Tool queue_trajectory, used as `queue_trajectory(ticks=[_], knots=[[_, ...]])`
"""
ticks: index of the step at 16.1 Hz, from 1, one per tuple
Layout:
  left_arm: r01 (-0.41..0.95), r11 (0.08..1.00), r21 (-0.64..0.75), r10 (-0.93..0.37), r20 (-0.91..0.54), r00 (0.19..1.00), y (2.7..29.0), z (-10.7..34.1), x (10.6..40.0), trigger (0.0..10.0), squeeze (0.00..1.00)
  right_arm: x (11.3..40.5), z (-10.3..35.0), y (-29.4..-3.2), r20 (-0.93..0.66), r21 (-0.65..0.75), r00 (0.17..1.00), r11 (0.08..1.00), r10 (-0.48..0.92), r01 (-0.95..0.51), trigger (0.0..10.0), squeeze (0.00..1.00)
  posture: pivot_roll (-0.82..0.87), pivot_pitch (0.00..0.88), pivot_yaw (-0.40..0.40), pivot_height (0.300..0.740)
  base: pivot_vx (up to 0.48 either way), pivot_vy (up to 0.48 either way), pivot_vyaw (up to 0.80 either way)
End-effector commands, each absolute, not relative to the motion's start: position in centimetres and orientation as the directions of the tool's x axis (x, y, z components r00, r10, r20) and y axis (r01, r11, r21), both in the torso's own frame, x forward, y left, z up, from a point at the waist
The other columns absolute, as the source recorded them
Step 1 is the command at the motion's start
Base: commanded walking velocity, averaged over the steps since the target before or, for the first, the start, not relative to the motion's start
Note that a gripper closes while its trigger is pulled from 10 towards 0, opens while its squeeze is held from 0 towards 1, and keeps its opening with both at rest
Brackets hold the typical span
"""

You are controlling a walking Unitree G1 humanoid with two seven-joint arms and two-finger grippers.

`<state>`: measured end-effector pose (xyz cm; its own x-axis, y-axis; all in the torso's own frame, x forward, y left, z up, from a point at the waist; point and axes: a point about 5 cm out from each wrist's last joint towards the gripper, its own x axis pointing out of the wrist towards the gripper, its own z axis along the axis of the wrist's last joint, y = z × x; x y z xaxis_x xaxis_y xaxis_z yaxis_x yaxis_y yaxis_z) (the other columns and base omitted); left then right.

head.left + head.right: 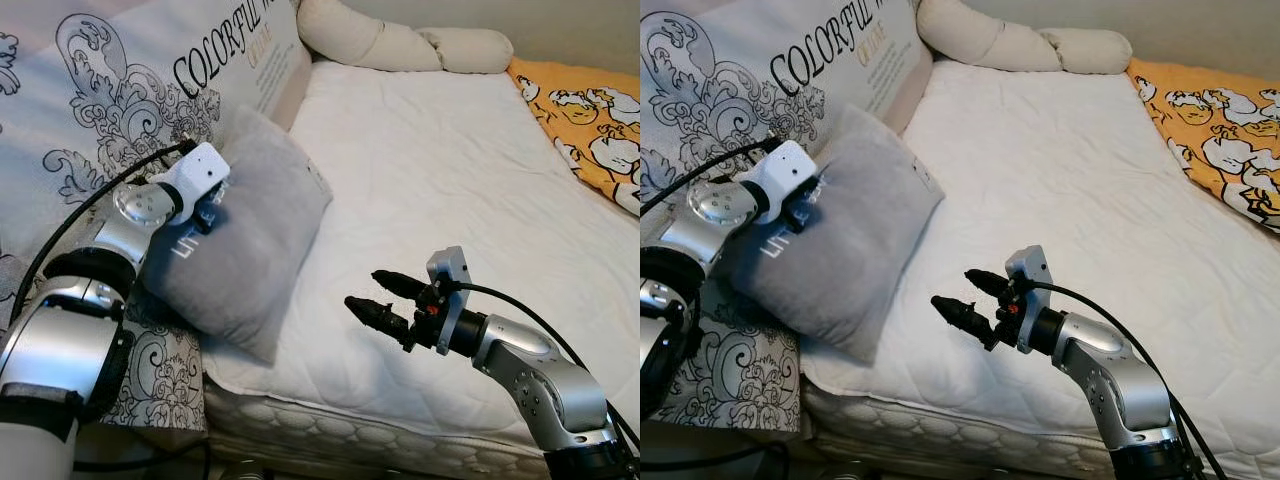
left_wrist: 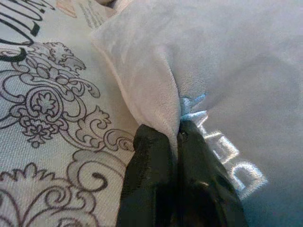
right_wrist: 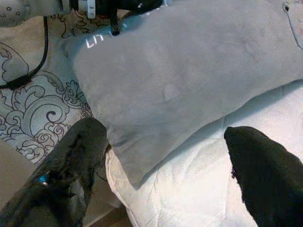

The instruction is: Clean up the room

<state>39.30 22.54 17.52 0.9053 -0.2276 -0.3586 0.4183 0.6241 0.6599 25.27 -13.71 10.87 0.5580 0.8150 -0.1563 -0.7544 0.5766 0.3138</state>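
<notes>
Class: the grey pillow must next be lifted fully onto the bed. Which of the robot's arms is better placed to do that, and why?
Probably left. The left gripper is already pinched on the grey pillow edge; the right gripper hovers open over the mattress, touching nothing.

Bedroom: quilted mattress (image 1: 450, 190), bolster pillows (image 1: 400, 45)

Cushion (image 1: 250, 230): propped at the bed's left edge, leaned against the printed headboard panel (image 1: 90, 100) on its left.
Mattress (image 1: 450, 180): spread to the right of the cushion.
Bolster pillows (image 1: 400, 45): laid at the bed's far end.
Patterned blanket (image 1: 590, 120): placed along the far right side.
</notes>
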Motion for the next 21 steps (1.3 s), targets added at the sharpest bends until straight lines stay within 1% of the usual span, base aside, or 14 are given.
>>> queue_trajectory(ticks=[1,4,5,6,7,8,9,10,12,14,15,17,20,21], knots=[[0.366,0.613,0.700,-0.224,-0.291,0.930,22.7,19.5,39.8,10.0,1.00,25.2,11.2,-13.9,-0.155,0.292,0.567,0.586,0.809,-0.756,10.0,1.00,-0.03,0.000,0.021,0.740,0.000,0.000,0.00],[0.368,0.643,0.671,-0.265,-0.256,0.930,22.7,19.8,39.7,10.0,1.00,25.1,11.0,-14.0,-0.143,0.292,0.593,0.607,0.792,-0.739,10.0,1.00,-0.03,0.000,0.017,0.740,0.000,0.000,0.00],[0.354,0.660,0.663,-0.301,-0.199,0.933,22.6,20.2,39.5,10.0,1.00,25.1,10.9,-14.2,-0.145,0.284,0.618,0.631,0.772,-0.722,10.0,1.00,-0.03,0.000,0.016,0.740,0.000,0.000,0.00],[0.344,0.720,0.603,-0.348,-0.115,0.930,22.4,20.9,39.3,10.0,1.00,25.4,11.0,-14.3,-0.112,0.263,0.675,0.677,0.729,-0.687,10.0,1.00,-0.03,0.000,0.018,0.740,0.000,0.000,0.00],[0.327,0.814,0.480,-0.365,-0.016,0.931,22.0,21.3,39.2,10.0,1.00,25.7,11.4,-14.4,-0.062,0.296,0.729,0.710,0.682,-0.639,10.0,1.00,-0.03,0.000,0.020,0.740,0.000,0.000,0.00],[0.320,0.851,0.416,-0.362,0.024,0.932,21.9,21.4,39.1,10.0,1.00,25.7,11.5,-14.4,-0.048,0.291,0.739,0.717,0.672,-0.634,10.0,1.00,-0.04,0.000,0.024,0.740,0.000,0.000,0.00],[0.312,0.916,0.252,-0.344,0.095,0.934,20.9,20.7,38.4,10.0,1.00,25.7,11.5,-14.4,-0.043,0.236,0.777,0.762,0.628,-0.602,10.0,1.00,-0.04,0.000,0.032,0.740,0.000,0.000,0.00],[0.327,0.935,0.135,-0.344,0.125,0.931,18.9,18.9,36.5,10.0,1.00,25.8,11.4,-14.7,-0.062,0.194,0.837,0.829,0.544,-0.524,10.0,1.00,-0.03,0.000,0.024,0.740,0.000,0.000,0.00],[0.331,0.939,0.091,-0.341,0.128,0.931,17.3,17.5,34.8,10.0,1.00,26.0,11.2,-14.9,-0.071,0.209,0.874,0.864,0.481,-0.458,10.0,1.00,-0.03,0.000,0.018,0.740,0.000,0.000,0.00],[0.332,0.940,0.078,-0.338,0.092,0.937,16.2,15.9,33.2,10.0,1.00,26.4,11.4,-15.5,-0.040,0.177,0.929,0.918,0.367,-0.355,10.0,1.00,-0.03,0.000,0.004,0.740,0.000,0.000,0.00],[0.324,0.943,0.079,-0.329,0.069,0.942,15.3,14.9,31.5,10.0,1.00,26.7,11.5,-16.0,-0.013,0.200,0.960,0.942,0.279,-0.271,10.0,1.00,-0.02,0.000,-0.008,0.740,0.000,-0.360,0.00],[0.301,0.951,0.071,-0.303,0.010,0.953,15.3,14.4,29.8,10.0,1.00,26.7,11.3,-16.2,-0.013,0.158,0.970,0.958,0.244,-0.239,10.0,1.00,-0.02,0.000,-0.014,0.740,0.000,-0.366,0.00],[0.165,0.986,0.032,-0.163,-0.058,0.985,16.3,12.9,28.2,10.0,1.00,26.5,10.9,-16.4,-0.020,0.110,0.978,0.973,0.208,-0.204,10.0,1.00,-0.03,0.000,-0.015,0.740,0.000,-0.365,0.00],[0.131,0.991,0.007,-0.131,-0.007,0.991,16.3,13.1,28.1,10.0,1.00,26.5,10.7,-16.6,-0.025,0.128,0.981,0.974,0.191,-0.186,10.0,1.00,-0.02,0.000,-0.020,0.740,0.000,-0.364,0.00]])
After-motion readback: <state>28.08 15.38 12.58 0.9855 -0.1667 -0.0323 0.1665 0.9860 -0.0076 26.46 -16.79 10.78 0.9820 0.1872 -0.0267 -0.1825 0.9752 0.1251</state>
